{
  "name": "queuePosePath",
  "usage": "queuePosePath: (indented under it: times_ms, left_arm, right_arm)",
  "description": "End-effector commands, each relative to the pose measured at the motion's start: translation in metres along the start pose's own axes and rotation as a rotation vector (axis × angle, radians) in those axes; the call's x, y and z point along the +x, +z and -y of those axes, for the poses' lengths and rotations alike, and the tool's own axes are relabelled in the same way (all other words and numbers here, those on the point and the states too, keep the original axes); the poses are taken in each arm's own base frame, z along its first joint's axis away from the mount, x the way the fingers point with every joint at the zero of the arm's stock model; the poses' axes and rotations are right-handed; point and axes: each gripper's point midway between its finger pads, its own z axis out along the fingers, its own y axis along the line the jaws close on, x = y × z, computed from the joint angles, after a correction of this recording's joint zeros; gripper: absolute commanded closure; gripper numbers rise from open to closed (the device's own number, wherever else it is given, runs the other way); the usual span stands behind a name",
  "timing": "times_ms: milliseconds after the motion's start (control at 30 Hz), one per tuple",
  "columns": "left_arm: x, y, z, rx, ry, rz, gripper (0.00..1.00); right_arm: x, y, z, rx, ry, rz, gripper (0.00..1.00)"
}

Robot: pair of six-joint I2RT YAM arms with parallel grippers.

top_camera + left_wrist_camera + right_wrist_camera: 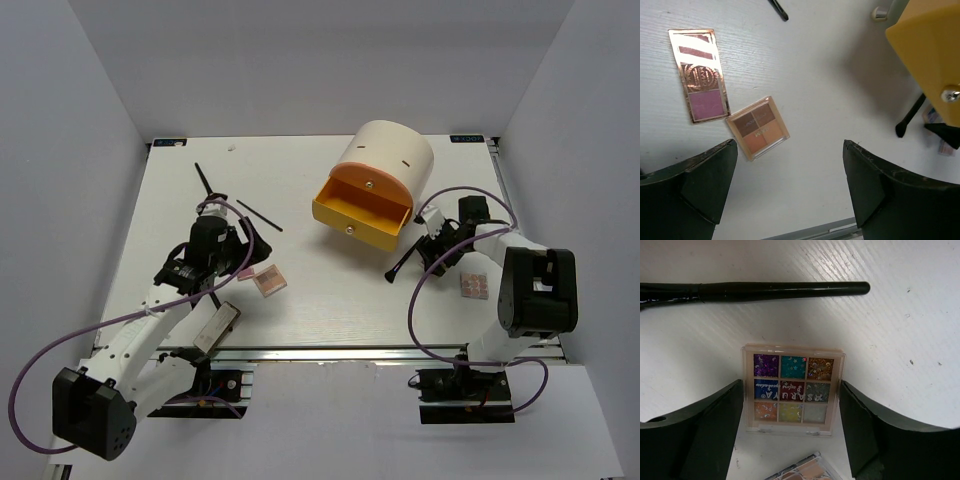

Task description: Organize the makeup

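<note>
My right gripper [791, 410] is at the table, jaws against both sides of a multicoloured nine-pan palette [793, 387] that lies flat. A black brush [755, 291] lies just beyond it, and a peach palette corner [802, 471] shows nearer. In the top view the right gripper [437, 245] is beside that brush [408, 260], right of the drawer. My left gripper [790, 172] hangs open and empty over bare table. A brown four-pan palette [757, 127] and a pink palette [699, 75] lie ahead of it to the left. In the top view the left gripper [232, 255] is next to the brown palette [270, 281].
A cream cylindrical drawer unit [385, 155] stands at the back centre with its yellow drawer [365, 205] pulled open. Two thin black brushes [207, 180] [258, 214] lie at the back left. A silvery compact [217, 328] rests near the front rail. Another small palette [474, 287] lies by the right arm.
</note>
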Motion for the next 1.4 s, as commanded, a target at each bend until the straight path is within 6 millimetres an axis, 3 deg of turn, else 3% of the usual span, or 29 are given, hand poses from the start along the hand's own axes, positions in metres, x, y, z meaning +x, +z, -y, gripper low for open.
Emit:
queuePosePath:
  times_ms: [0, 67, 133, 233, 267, 300, 333, 433, 500, 533, 600, 633, 733, 800, 967, 1200, 1233, 1267, 1333, 1367]
  left_arm:
    - [0.007, -0.003, -0.014, -0.044, 0.088, -0.035, 0.04]
    - [0.014, -0.003, -0.023, -0.067, 0.119, -0.056, 0.04]
    - [0.018, -0.003, -0.029, -0.083, 0.138, -0.064, 0.04]
    - [0.022, 0.000, -0.030, -0.060, 0.166, -0.060, 0.04]
    - [0.028, 0.002, -0.032, -0.050, 0.176, -0.065, 0.04]
    - [0.026, 0.002, -0.030, -0.029, 0.185, -0.048, 0.04]
    - [0.021, 0.003, -0.026, 0.001, 0.218, -0.018, 0.04]
    - [0.019, 0.005, -0.015, 0.087, 0.294, 0.012, 0.04]
    - [0.017, 0.007, -0.012, 0.099, 0.316, 0.015, 0.04]
    - [0.023, 0.013, -0.016, 0.080, 0.329, -0.026, 0.04]
    - [0.022, 0.016, -0.013, 0.073, 0.325, -0.065, 0.04]
    - [0.031, 0.021, -0.018, 0.043, 0.293, -0.120, 0.04]
    - [0.036, 0.024, -0.019, 0.015, 0.205, -0.148, 0.04]
    - [0.033, 0.024, -0.014, 0.031, 0.162, -0.120, 0.04]
    - [0.033, 0.018, -0.013, 0.051, 0.059, -0.059, 0.04]
    - [0.046, 0.018, -0.025, -0.002, -0.047, -0.079, 0.02]
    - [0.047, 0.019, -0.026, -0.006, -0.051, -0.084, 0.02]
    - [0.049, 0.019, -0.027, -0.011, -0.056, -0.087, 0.02]
    - [0.052, 0.022, -0.030, -0.021, -0.064, -0.098, 0.02]
    - [0.052, 0.023, -0.029, -0.023, -0.065, -0.098, 0.02]
  right_arm:
    - [0.026, 0.001, -0.015, -0.054, -0.001, -0.094, 0.78]
    - [0.027, -0.006, -0.023, -0.065, 0.004, -0.072, 0.88]
    - [0.014, -0.026, -0.025, -0.044, -0.015, -0.007, 0.96]
    - [-0.020, -0.070, -0.052, -0.126, -0.152, 0.141, 1.00]
    - [-0.036, -0.084, -0.069, -0.193, -0.285, 0.237, 1.00]
    - [-0.037, -0.107, -0.096, -0.256, -0.327, 0.265, 1.00]
    - [-0.046, -0.118, -0.107, -0.275, -0.381, 0.313, 1.00]
    - [-0.094, -0.149, -0.132, -0.278, -0.456, 0.470, 1.00]
    - [-0.144, -0.167, -0.123, -0.196, -0.350, 0.580, 1.00]
    - [-0.165, -0.171, -0.133, -0.196, -0.344, 0.621, 1.00]
    - [-0.194, -0.174, -0.124, -0.081, -0.215, 0.659, 1.00]
    - [-0.225, -0.180, -0.120, 0.040, -0.244, 0.734, 1.00]
    - [-0.262, -0.178, -0.121, 0.120, -0.227, 0.803, 1.00]
    - [-0.268, -0.169, -0.103, 0.244, -0.201, 0.769, 1.00]
    - [-0.279, -0.170, -0.065, 0.488, -0.123, 0.748, 1.00]
    - [-0.269, -0.153, -0.055, 0.541, -0.110, 0.707, 1.00]
    - [-0.265, -0.147, -0.056, 0.534, -0.118, 0.693, 0.95]
    - [-0.264, -0.146, -0.058, 0.525, -0.127, 0.692, 0.80]
    - [-0.261, -0.141, -0.066, 0.480, -0.162, 0.682, 0.66]
    - [-0.259, -0.141, -0.069, 0.468, -0.173, 0.681, 0.53]
